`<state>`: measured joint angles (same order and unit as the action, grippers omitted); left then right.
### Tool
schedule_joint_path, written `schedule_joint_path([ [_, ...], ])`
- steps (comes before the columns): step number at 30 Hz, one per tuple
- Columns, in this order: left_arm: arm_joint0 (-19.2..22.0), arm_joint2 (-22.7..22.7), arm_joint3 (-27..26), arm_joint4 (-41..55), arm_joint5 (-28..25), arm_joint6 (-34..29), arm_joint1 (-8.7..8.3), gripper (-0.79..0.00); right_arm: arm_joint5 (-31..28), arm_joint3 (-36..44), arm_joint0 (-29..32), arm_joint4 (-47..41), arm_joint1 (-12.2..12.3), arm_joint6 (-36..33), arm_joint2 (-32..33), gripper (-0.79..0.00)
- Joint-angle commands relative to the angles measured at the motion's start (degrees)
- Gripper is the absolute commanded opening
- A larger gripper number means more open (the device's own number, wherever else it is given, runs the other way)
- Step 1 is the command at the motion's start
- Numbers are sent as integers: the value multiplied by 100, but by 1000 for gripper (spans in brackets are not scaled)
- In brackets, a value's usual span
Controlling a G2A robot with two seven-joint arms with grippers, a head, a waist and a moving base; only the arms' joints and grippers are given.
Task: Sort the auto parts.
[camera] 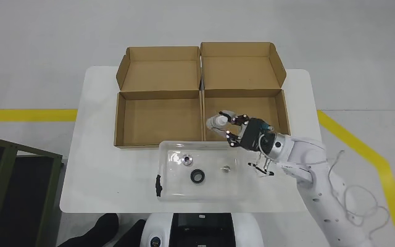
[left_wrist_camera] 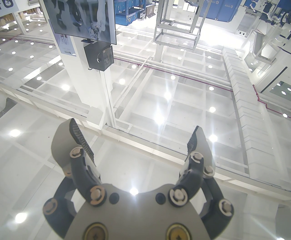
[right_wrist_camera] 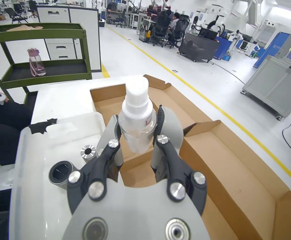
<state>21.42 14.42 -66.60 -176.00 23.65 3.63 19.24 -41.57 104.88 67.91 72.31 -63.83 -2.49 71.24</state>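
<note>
Tapering clear bottle [right_wrist_camera: 137, 129], white cap [right_wrist_camera: 137, 89]

This is a large open industrial hall used as a robotics lab. The pale polished floor [right_wrist_camera: 127, 56] is marked with a yellow line [right_wrist_camera: 205, 98]. A green metal shelf cart [right_wrist_camera: 56, 69] stands beside the white table [camera: 92, 154], with office chairs [right_wrist_camera: 161, 29] at desks farther off and white robots [right_wrist_camera: 236, 36] beyond. Overhead is a gridded ceiling [left_wrist_camera: 181, 95] studded with spotlights, and a screen [left_wrist_camera: 79, 20] hangs on a pillar.
</note>
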Motion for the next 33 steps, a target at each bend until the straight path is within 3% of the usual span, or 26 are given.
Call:
schedule_joint_path([
  [1, 0, 0, 0, 0, 0, 0, 0, 0, 31, -110, -54, 52, 2, -75, 3, -785],
  [13, 0, 0, 0, 0, 0, 0, 0, 0, 298, -1000, -528, -180, -54, -477, -180, -785],
  [33, 0, 0, 0, 0, 0, 0, 0, 0, 572, -2182, -1317, -470, -278, -983, -1031, -785],
])
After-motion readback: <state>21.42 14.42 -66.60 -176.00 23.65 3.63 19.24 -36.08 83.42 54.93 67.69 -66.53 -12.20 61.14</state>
